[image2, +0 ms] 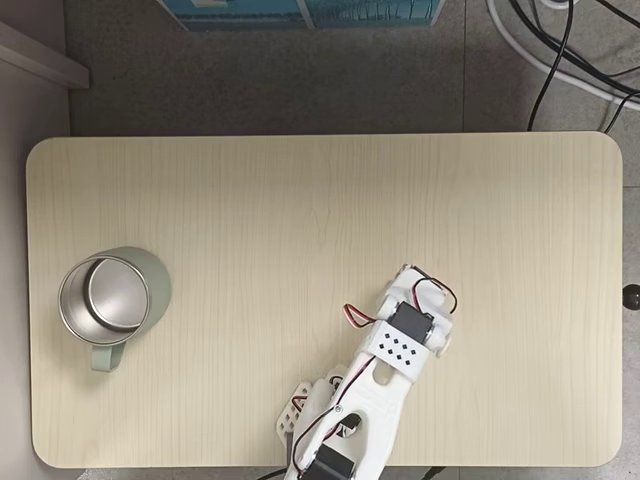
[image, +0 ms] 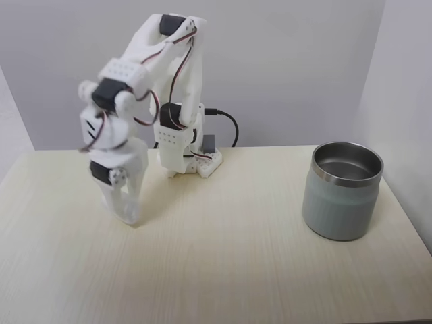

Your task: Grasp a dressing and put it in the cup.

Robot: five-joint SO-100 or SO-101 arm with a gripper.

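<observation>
The cup [image: 341, 210] is a squat grey-green tumbler with a steel rim. It stands upright and empty on the right of the table in a fixed view, and at the left edge [image2: 150, 278] in the fixed view from above. My white gripper [image: 131, 216] points straight down, its tips at the tabletop on the left, far from the cup. From above, the gripper [image2: 410, 285] is seen end-on, with its servo covering the fingers. The dressing is hidden; whether it sits between the fingers cannot be made out.
The arm's base [image: 189, 160] is fixed at the back edge of the pale wood table [image: 223, 270], with a black cable behind it. A wall stands close on the right of the cup. Cables lie on the floor [image2: 560, 60] beyond the table.
</observation>
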